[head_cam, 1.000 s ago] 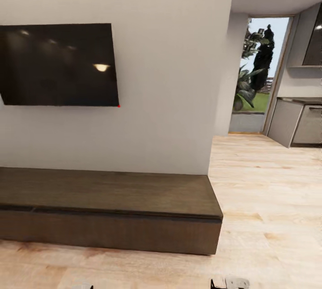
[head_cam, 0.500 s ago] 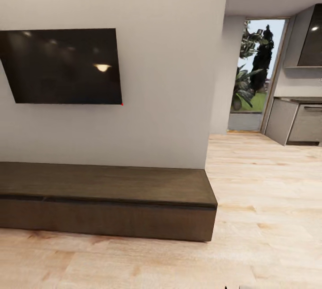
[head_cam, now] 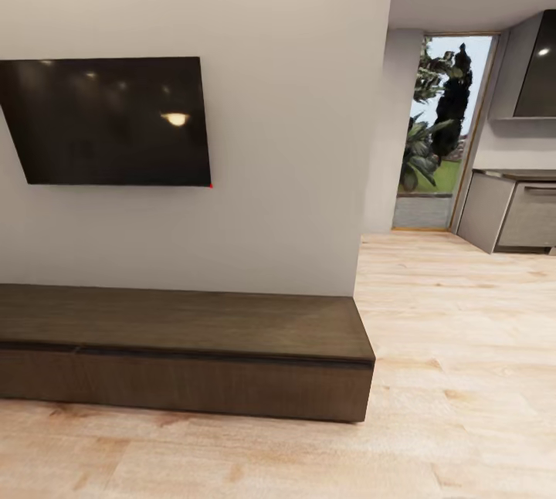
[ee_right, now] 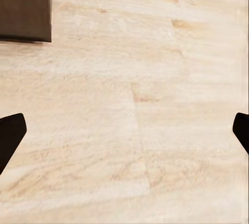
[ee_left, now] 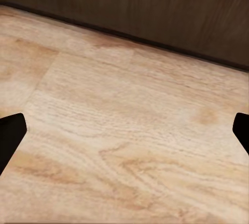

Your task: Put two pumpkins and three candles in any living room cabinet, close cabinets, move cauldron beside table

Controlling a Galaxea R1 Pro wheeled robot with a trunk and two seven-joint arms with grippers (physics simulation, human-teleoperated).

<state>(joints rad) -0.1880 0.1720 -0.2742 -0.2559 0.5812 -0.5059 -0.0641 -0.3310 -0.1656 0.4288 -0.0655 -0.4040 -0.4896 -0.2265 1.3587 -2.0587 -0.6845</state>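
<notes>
Cabinet (head_cam: 185,352), long, low, dark brown wood, set against grey wall (head_cam: 286,136) on pale wooden floor (head_cam: 455,344), drawer fronts flush and shut; black television (head_cam: 108,120) mounted on wall above cabinet's left part; doorway (head_cam: 444,132) with greenery beyond at far right; left gripper (ee_left: 124,133) spread wide over bare floor near cabinet's base; right gripper (ee_right: 124,133) likewise spread wide over floor just off cabinet's corner.

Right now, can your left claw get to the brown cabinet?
Probably yes. The left claw hangs open over bare wood floor, and the cabinet front stands just ahead with nothing between. It likely needs a short forward reach first.
</notes>
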